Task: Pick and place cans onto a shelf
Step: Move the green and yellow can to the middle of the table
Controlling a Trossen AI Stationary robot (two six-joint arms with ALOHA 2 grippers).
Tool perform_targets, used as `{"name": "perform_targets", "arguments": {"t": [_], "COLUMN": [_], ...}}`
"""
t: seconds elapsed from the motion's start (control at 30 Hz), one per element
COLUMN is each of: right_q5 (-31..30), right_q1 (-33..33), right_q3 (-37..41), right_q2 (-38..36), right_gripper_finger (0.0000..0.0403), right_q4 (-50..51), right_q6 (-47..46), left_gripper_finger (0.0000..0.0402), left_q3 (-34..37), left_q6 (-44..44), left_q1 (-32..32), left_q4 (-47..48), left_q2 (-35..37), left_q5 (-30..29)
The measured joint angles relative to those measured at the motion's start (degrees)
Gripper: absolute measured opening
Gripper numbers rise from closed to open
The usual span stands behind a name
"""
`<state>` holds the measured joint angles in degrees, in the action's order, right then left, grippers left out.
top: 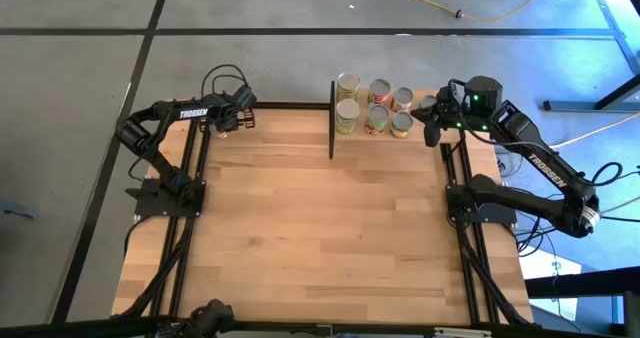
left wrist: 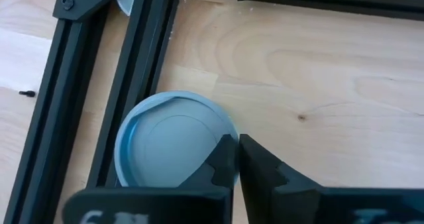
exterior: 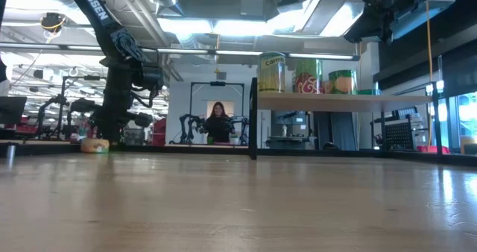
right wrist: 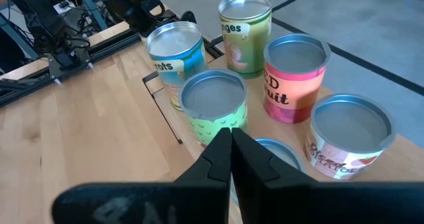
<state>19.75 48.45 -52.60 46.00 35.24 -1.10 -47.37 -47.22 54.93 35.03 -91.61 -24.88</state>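
1. Seven cans (top: pixel 375 106) show from the high view, clustered on the shelf (top: pixel 420 130) at the far edge of the table (top: pixel 320 228), just right of a thin black upright (top: pixel 332 118). The right hand (top: pixel 436 118) sits over the shelf's right end, beside the cans. The left hand (top: pixel 222 118) is at the table's far left corner, over a lone can (top: pixel 222 126) that is mostly hidden under it.

2. Three cans stand in the low view on the raised shelf (exterior: pixel 343 100): a yellow-green can (exterior: pixel 272 72), a red-labelled can (exterior: pixel 306 76) and a green can (exterior: pixel 342 81). At far left, a can (exterior: pixel 95 145) rests on the table (exterior: pixel 238 207) below the left arm (exterior: pixel 112 65). A person (exterior: pixel 218 123) stands in the room beyond.

3. One can (left wrist: pixel 169 141), seen from above with a silver-grey top, lies in the left wrist view against the black frame rail (left wrist: pixel 119 98) on the table (left wrist: pixel 318 85). The left hand (left wrist: pixel 236 159) hangs above its rim, its two fingers pressed together and gripping nothing.

4. Six cans appear in the right wrist view on the shelf (right wrist: pixel 397 154): a teal-labelled can (right wrist: pixel 174 58), a tall green one (right wrist: pixel 244 28), a red one (right wrist: pixel 294 75), a yellow-green one (right wrist: pixel 214 111), a white-and-red one (right wrist: pixel 346 141), and one more whose top (right wrist: pixel 281 154) peeks out below the fingers. The right hand (right wrist: pixel 230 150) is above them, fingers closed together, empty.
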Motion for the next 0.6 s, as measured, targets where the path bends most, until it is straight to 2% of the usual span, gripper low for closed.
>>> {"name": "perform_targets", "arguments": {"t": [0.3,0.6], "right_q5": [0.0,-0.06], "right_q1": [0.02,0.02], "right_q3": [0.0,0.0], "right_q2": [0.0,0.0], "right_gripper_finger": [0.0012,0.0012], "right_q4": [0.56,0.61], "right_q6": [0.09,3.11], "left_gripper_finger": [0.0002,0.0001], "left_q3": [-0.2,-2.7], "left_q6": [3.47,13.4], "left_q1": [-1.19,-6.43], "left_q4": [-0.2,2.75], "left_q2": [0.23,1.66], "left_q5": [6.9,16.9]}}
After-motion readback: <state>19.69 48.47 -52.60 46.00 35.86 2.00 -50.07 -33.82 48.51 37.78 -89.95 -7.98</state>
